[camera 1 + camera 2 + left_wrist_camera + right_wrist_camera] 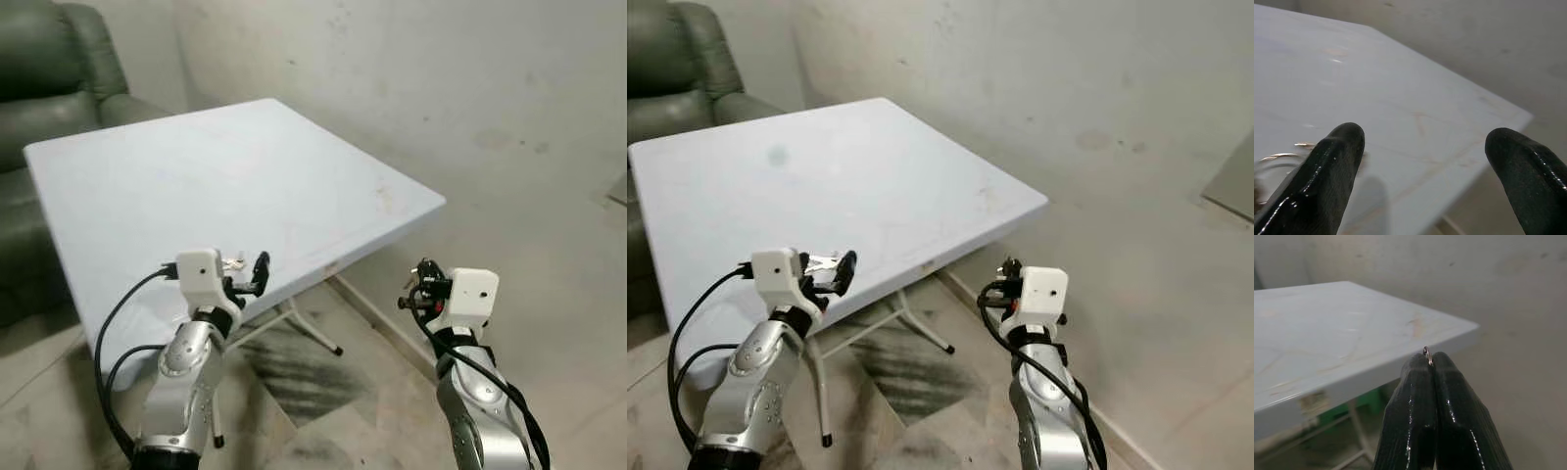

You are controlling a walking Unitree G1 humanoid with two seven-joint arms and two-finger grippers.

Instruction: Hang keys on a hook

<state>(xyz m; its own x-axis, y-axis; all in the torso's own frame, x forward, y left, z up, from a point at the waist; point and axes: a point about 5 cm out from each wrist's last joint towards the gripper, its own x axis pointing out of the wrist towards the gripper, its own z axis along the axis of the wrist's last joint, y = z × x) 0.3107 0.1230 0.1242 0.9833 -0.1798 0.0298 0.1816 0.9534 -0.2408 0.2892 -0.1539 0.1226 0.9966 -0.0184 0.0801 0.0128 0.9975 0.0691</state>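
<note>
1. Beyond the near edge of the white surface (pixel 245 186), the left pincer (pixel 250 274) is held low over the top, its black fingers (pixel 1332 166) spread wide apart with nothing between them.
2. Just beside that pincer, a thin metal ring and what look like keys (pixel 233 261) are seen lying on the surface, close to its near edge; the left wrist view catches a glint of ring (pixel 1278 157) beside one finger.
3. Off the corner of the surface, over the floor (pixel 549 255), the right pincer (pixel 1428 363) is kept closed, its two fingers pressed flat together.
4. A small metal ring (pixel 1426 355) is pinched at the very tips, likely so that it stands proud and can be slipped over a hook.
5. Whether keys hang below that ring cannot be told; the fingers hide whatever is beneath.
6. No hook can be made out on the bare wall (pixel 441 78), so the hanging step is judged not yet done.
7. A green armchair (pixel 49 88) is noted behind the surface, well apart from both arms.
</note>
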